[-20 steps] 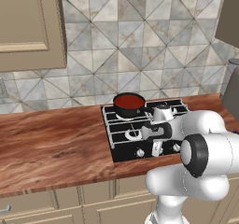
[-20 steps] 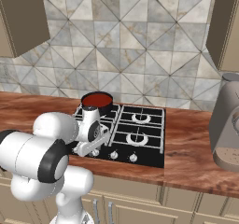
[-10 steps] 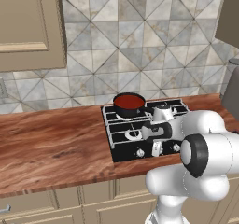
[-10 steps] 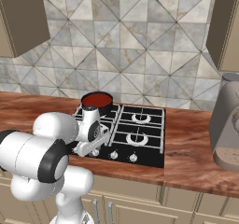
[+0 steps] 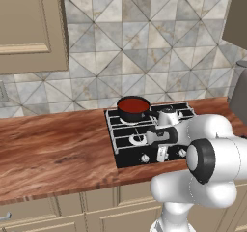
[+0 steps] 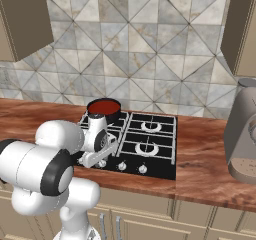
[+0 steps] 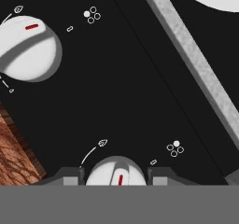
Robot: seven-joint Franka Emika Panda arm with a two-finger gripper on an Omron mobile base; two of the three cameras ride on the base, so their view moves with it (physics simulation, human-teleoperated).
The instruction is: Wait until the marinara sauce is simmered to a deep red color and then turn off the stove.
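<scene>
At the front edge of the stove (image 5: 140, 146), the tool (image 7: 116, 174) is closed on a silver knob (image 7: 114, 171), one dark fingertip on each side of it, and the knob's red mark points toward the bench's front edge; a second knob (image 7: 28, 48) sits well apart along the same row, its red mark lying roughly across that row. Beyond the knobs run the pale grey grates (image 6: 145, 139) and round burners of the square black cooktop, set into the wooden bench (image 5: 53, 153) with the arm's white links partly hiding its front. On the far burner nearest the tiled wall stands the dark saucepan (image 5: 133, 111) filled with the marinara sauce (image 5: 133, 104), a deep red disc, and a grey appliance (image 6: 242, 134) stands on the bench toward its right end.
</scene>
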